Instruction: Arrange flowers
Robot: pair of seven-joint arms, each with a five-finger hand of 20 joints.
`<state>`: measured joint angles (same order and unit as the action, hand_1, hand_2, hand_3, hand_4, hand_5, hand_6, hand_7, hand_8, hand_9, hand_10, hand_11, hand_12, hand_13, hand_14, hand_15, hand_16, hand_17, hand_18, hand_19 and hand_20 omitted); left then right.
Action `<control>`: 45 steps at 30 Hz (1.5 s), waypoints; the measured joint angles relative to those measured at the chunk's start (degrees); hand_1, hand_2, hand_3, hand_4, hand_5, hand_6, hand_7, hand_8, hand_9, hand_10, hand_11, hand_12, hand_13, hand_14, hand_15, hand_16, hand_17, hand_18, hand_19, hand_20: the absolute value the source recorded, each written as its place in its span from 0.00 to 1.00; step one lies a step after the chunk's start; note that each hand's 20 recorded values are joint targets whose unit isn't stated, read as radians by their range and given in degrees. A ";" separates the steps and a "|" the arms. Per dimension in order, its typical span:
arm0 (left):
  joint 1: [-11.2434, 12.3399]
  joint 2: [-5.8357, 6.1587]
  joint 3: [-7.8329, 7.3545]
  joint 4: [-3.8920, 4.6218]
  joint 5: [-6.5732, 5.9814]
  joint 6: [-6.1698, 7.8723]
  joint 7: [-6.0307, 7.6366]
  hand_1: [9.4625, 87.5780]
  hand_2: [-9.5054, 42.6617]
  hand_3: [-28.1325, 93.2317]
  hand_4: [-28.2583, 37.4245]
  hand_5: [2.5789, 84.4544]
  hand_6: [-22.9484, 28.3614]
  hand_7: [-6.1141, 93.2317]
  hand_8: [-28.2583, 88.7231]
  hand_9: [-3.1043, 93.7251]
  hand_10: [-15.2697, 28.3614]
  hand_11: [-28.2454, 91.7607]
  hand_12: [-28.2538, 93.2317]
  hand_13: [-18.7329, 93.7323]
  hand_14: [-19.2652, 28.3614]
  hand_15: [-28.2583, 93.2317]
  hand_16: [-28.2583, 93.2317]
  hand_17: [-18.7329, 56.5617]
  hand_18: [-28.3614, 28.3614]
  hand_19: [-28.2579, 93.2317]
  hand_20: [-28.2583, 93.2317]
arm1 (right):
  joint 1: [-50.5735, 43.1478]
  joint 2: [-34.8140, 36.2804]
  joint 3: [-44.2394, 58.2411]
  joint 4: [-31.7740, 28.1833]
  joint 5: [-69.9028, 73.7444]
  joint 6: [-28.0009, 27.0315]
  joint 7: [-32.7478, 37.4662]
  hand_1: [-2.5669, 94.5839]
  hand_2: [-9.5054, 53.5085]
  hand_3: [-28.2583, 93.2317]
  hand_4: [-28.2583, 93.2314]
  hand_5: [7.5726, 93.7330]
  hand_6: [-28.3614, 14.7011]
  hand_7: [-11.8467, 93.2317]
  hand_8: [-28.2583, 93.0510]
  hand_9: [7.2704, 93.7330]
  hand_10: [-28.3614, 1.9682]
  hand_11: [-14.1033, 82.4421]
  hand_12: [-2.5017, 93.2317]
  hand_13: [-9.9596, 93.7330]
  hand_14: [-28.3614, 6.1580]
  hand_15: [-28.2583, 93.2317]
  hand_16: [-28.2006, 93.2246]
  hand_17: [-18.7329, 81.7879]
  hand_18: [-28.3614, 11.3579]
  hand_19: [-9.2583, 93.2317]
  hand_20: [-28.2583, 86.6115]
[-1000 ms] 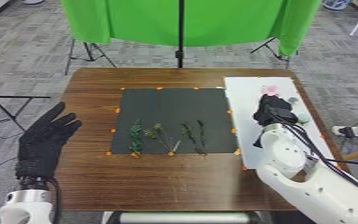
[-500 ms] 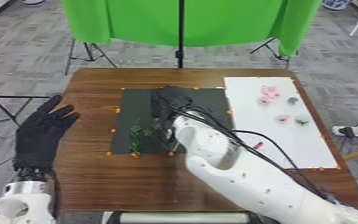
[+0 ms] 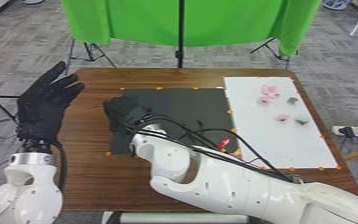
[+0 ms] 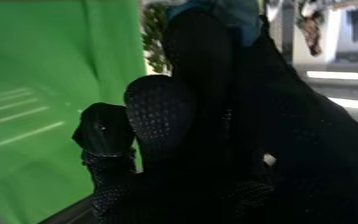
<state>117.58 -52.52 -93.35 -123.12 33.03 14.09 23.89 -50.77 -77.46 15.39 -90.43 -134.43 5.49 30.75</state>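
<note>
Over the left part of the black mat [image 3: 198,102] is my right hand [image 3: 127,112] in the head view, its fingers curled. In the right wrist view the gloved hand [image 3: 127,112] [image 4: 162,115] has its fingers curled shut, with green leaves [image 4: 153,37] beyond them. In the head view the right hand and forearm hide the greenery on the mat. Pink flowers [image 3: 270,91] and small green pieces [image 3: 302,120] lie on the white sheet [image 3: 304,147]. My left hand [image 3: 47,105] stands open by the table's left edge.
The brown table [image 3: 91,175] extends around the mat and sheet, whose edges carry small orange markers. The right forearm and its dark cables cross the mat's lower part. A green cloth [image 3: 127,22] hangs behind the table.
My right hand has swung left from the white sheet across the black mat to its left side, uncovering the flowers. The left hand has risen a little, farther forward.
</note>
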 measured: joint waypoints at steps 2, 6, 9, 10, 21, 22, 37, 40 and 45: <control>0.00 0.00 0.05 0.00 0.00 -0.09 -0.01 0.20 0.36 0.85 0.11 0.45 0.64 0.19 0.17 0.42 0.82 0.47 0.34 0.40 0.95 0.69 0.17 0.14 0.91 0.64 0.44 | -1.17 0.22 1.78 0.10 -0.69 -2.38 -0.32 0.59 0.00 0.75 0.00 0.85 0.73 0.25 0.23 0.90 0.69 0.53 0.33 0.78 0.62 0.88 0.38 0.51 0.14 1.00 0.77; -0.19 0.02 0.20 0.20 0.04 -0.40 -0.37 0.20 0.36 0.86 0.11 0.45 0.64 0.19 0.17 0.42 0.82 0.47 0.34 0.40 0.95 0.69 0.17 0.14 0.91 0.64 0.44 | -3.51 0.26 5.00 0.33 -3.69 -7.58 -1.70 0.58 0.00 0.73 0.00 0.84 0.72 0.25 0.22 0.88 0.67 0.56 0.31 0.78 0.61 0.88 0.38 0.51 0.14 1.00 0.77; -1.01 -0.43 0.26 0.75 0.38 -0.97 -1.68 0.20 0.36 0.86 0.11 0.46 0.65 0.19 0.17 0.42 0.82 0.47 0.34 0.40 0.95 0.69 0.17 0.14 0.91 0.64 0.44 | -4.41 0.01 5.80 1.15 -5.35 -7.48 -2.36 0.57 0.00 0.74 0.00 0.82 0.72 0.24 0.22 0.87 0.67 0.59 0.30 0.77 0.61 0.89 0.38 0.51 0.14 1.00 0.77; -1.41 -0.70 0.26 0.96 0.57 -1.17 -2.44 0.20 0.36 0.86 0.11 0.46 0.65 0.19 0.17 0.42 0.82 0.47 0.34 0.40 0.95 0.69 0.17 0.14 0.91 0.64 0.44 | -4.80 -0.18 6.35 1.37 -5.47 -7.43 -2.60 0.56 0.00 0.74 0.00 0.81 0.72 0.25 0.22 0.87 0.66 0.59 0.30 0.77 0.61 0.89 0.38 0.51 0.14 1.00 0.78; -2.54 -1.98 0.17 1.58 1.26 -1.97 -4.40 0.20 0.36 0.86 0.12 0.46 0.65 0.19 0.17 0.42 0.82 0.47 0.34 0.40 0.95 0.69 0.17 0.14 0.91 0.64 0.44 | -6.33 -1.13 8.80 1.79 -6.49 -8.23 -3.84 0.48 0.00 0.82 0.00 0.73 0.71 0.25 0.13 0.82 0.61 0.64 0.26 0.75 0.57 0.90 0.38 0.50 0.14 1.00 0.78; -2.59 -1.99 0.19 1.64 1.26 -1.98 -4.41 0.20 0.36 0.86 0.12 0.46 0.65 0.19 0.17 0.42 0.82 0.47 0.34 0.40 0.95 0.69 0.17 0.14 0.91 0.64 0.44 | -6.36 -1.14 8.80 1.79 -6.61 -8.34 -3.89 0.48 0.00 0.82 0.00 0.73 0.71 0.25 0.13 0.82 0.61 0.64 0.26 0.75 0.57 0.90 0.38 0.50 0.14 1.00 0.78; 7.21 -2.82 -3.69 -2.47 0.35 -0.54 -0.91 0.20 0.36 0.86 0.11 0.46 0.65 0.19 0.17 0.42 0.82 0.47 0.34 0.40 0.95 0.69 0.17 0.14 0.91 0.64 0.44 | -10.57 5.43 10.85 -11.90 -0.57 -7.84 0.57 0.42 0.00 0.86 0.00 0.67 0.67 0.24 0.13 0.75 0.48 0.52 0.19 0.69 0.49 0.86 0.33 0.46 0.12 1.00 0.73; 10.63 -3.36 -3.77 -2.65 -0.09 0.21 -0.16 0.20 0.36 0.86 0.12 0.46 0.65 0.19 0.17 0.42 0.82 0.47 0.34 0.40 0.95 0.69 0.17 0.14 0.91 0.64 0.44 | -14.95 8.50 17.45 -16.41 2.10 -7.03 2.50 0.42 0.00 0.87 0.00 0.66 0.66 0.24 0.13 0.73 0.45 0.48 0.18 0.67 0.48 0.84 0.32 0.45 0.11 1.00 0.72; 13.17 -4.69 -3.51 -2.60 -0.37 0.99 -0.04 0.20 0.36 0.86 0.11 0.46 0.65 0.19 0.17 0.42 0.82 0.47 0.34 0.40 0.95 0.69 0.17 0.14 0.91 0.64 0.44 | -19.91 16.10 27.76 -19.15 5.20 -5.14 8.31 0.42 0.00 0.87 0.00 0.62 0.65 0.24 0.13 0.70 0.40 0.42 0.17 0.65 0.43 0.82 0.31 0.44 0.10 1.00 0.70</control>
<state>130.75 -57.21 -96.85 -125.72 32.66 15.08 23.85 -70.68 -61.36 43.16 -109.58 -129.24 0.35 39.06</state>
